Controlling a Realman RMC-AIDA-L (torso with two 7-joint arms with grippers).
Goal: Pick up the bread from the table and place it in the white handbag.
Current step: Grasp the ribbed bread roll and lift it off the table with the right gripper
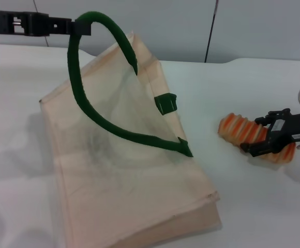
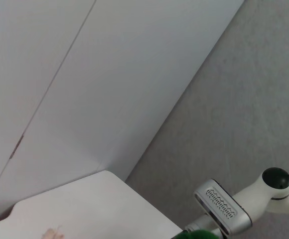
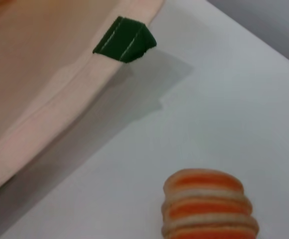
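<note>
Right gripper (image 1: 278, 138) reaches in from the right edge of the head view, its dark fingers set either side of the bread (image 1: 245, 135) and open around the loaf's far half; loaf at table (image 1: 253, 206) level, not yet lifted. Striped end of the bread projects beyond the fingertips toward the white handbag (image 1: 124, 201), which lies well apart from this gripper with bare table between. Left gripper (image 1: 80, 27) sits high at the back, clamped on the green handle (image 1: 95, 113), pulling that loop up so the bag mouth gapes; second handle attachment shows as a green tab (image 1: 165, 102) on the bag edge nearest the right gripper. Right wrist view adds what the head view lacks: close look at the loaf's ridged end (image 3: 210, 209), the bag hem (image 3: 60, 99) and tab (image 3: 125, 39) just ahead, own fingers not visible. Left wrist view shows wall, floor, a table corner (image 2: 84, 209), part of a white robot arm and a sliver of green handle (image 2: 200, 234).
</note>
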